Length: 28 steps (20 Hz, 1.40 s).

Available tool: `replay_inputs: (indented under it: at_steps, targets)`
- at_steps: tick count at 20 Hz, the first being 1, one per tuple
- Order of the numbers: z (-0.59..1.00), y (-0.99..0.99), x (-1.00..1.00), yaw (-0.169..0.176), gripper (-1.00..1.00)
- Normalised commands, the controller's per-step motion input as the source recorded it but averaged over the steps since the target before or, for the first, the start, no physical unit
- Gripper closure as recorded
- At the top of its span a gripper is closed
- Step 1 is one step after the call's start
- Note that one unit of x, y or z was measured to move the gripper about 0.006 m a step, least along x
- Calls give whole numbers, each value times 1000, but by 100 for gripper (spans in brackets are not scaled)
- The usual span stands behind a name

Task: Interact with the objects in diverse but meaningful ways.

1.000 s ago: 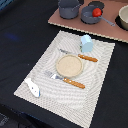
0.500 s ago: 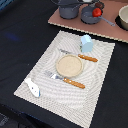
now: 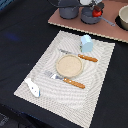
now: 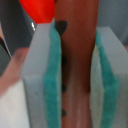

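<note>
Gripper lowered since earlier | jaws apart, empty | red tomato (image 3: 96,12) seemingly in grey saucepan (image 3: 91,17)

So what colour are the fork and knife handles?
Orange, on both the fork and the knife; clearest in the exterior view.

We see the gripper (image 3: 93,4) only in part in the exterior view, cut off by the top edge, so we cannot tell there how its jaws stand. The tomato (image 3: 98,8) below it is half covered by the gripper. The pot (image 3: 68,10) at the far edge of the brown board (image 3: 60,21) loses its top to the picture's edge, and the bowl (image 3: 123,17) is cut by the exterior view's right edge. In the wrist view everything is blurred: the two fingers (image 4: 42,80) run out of the picture, the red shape (image 4: 39,10) is cropped, and we cannot tell what it is.
</note>
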Motion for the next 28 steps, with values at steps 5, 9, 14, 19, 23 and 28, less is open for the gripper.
replay_inputs:
  at_steps: [5,9,14,19,23,28]
  targets:
    - [137,119,107,-159,-100]
    - [458,27,46,-139,-100]
    - [450,-520,2,-88,-100]
    - [443,-890,-74,-22,-100]
    - [224,-994,-23,0,-100]
    - [2,-1000,-109,0,-100]
